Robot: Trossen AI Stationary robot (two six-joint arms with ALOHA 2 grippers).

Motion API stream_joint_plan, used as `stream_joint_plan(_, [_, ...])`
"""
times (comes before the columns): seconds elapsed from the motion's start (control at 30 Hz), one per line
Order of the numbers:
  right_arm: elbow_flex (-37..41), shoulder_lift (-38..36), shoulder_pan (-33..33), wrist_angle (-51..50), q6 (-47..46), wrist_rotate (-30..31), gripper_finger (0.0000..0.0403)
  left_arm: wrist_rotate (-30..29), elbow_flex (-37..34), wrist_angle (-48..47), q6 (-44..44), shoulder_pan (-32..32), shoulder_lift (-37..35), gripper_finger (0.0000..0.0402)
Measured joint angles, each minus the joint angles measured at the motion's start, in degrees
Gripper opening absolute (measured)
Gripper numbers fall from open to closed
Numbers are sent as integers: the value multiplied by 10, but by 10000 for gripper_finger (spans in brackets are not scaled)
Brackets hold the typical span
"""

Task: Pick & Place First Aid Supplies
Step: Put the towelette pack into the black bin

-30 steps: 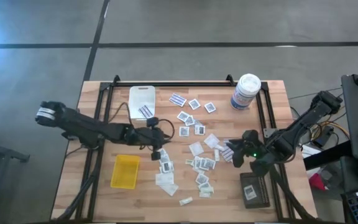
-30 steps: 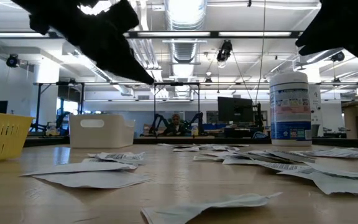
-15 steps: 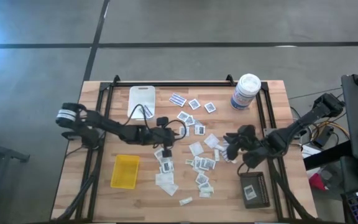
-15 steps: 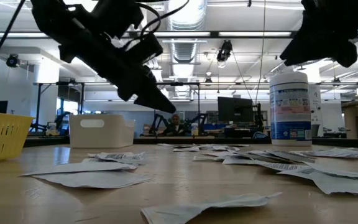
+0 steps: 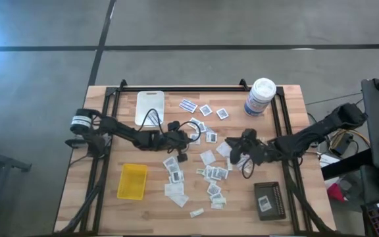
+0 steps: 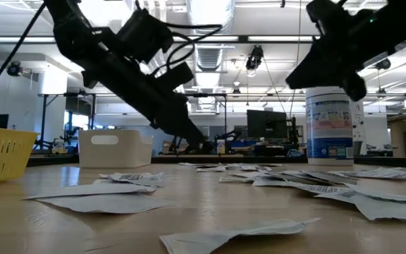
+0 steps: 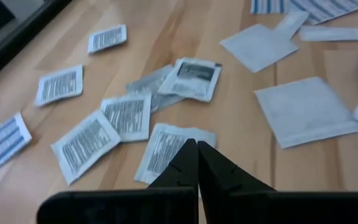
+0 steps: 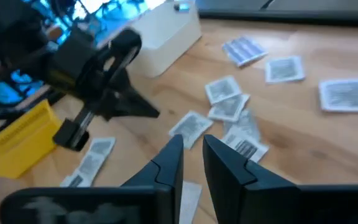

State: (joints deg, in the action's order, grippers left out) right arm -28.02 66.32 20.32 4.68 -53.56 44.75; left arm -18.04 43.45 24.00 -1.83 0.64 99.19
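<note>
Packets [image 5: 210, 172] lie strewn over the table [image 5: 97, 197], between white tray [image 5: 150, 105] and black tray [image 5: 269, 201]. The left claw [image 5: 191, 133], fingers pressed together and empty, hangs just right of the white tray. The right claw [image 5: 232, 153], narrowly parted and empty, hovers above the packets.

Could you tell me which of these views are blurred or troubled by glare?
Right wrist view: soft throughout, the yellow tray smeared. Low view: bright ceiling lights silhouette both arms; the nearest packet is out of focus. High view: blue glare in its top left corner.
</note>
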Motion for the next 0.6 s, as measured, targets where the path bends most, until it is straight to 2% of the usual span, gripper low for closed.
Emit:
stream_joint_plan(0.07, [2,24,-9,45,11,-24,56,0,0,7,-8,-4,10,1])
stream_joint_plan(0.17, [-4,64,-20,74,16,-28,58,0,-1,28,-14,-5,26,1])
stream_joint_plan(0.37, [-42,143,-43,74,18,-34,57,-6,-2,57,-26,-6,60,0])
stream_joint_plan(0.47, [-64,178,-54,77,17,-59,57,-28,-4,56,-31,-6,61,0])
stream_joint_plan(0.6, [-91,226,-71,75,16,-69,58,-28,-7,56,-33,-6,57,0])
